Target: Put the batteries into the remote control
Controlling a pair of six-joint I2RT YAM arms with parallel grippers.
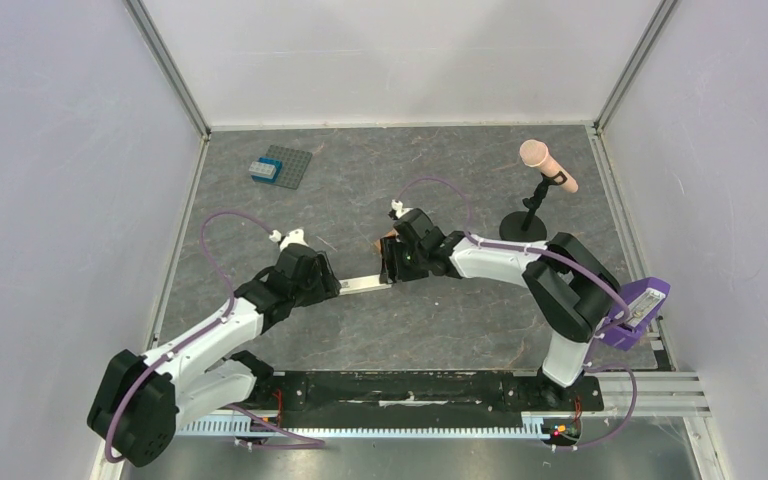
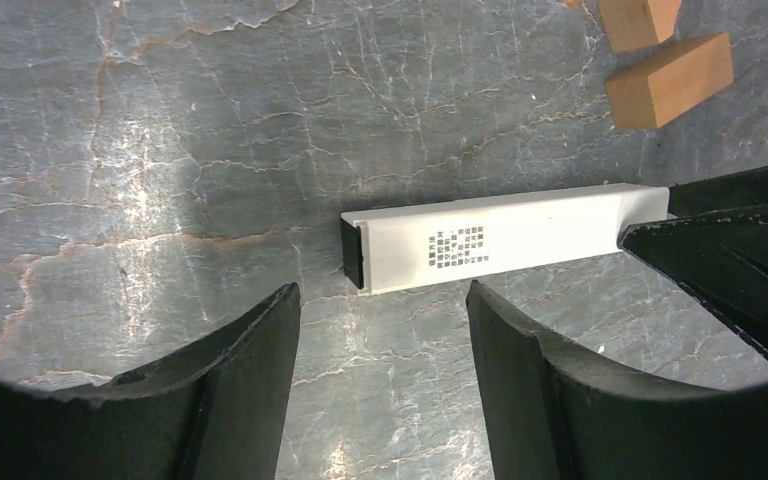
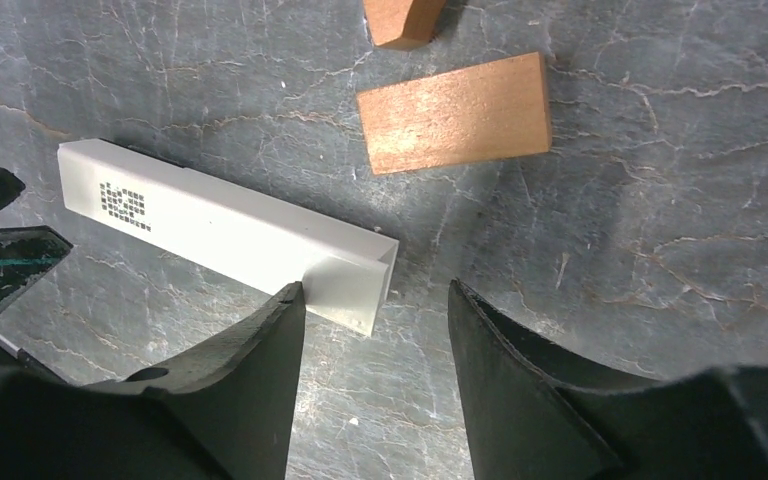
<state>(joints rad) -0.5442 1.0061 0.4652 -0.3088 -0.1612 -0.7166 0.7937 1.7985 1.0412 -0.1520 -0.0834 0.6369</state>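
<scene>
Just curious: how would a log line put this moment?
remote: on table | left gripper: open, empty | right gripper: open, empty | batteries: unseen

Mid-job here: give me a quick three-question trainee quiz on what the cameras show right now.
1. True or false: the left fingers are open and hold nothing.
2. How many wooden blocks lie near the remote? A one, B two, C four.
3. Fill in: the blue brick sits on a grey ___.
Key: 1 true; 2 B; 3 plate.
</scene>
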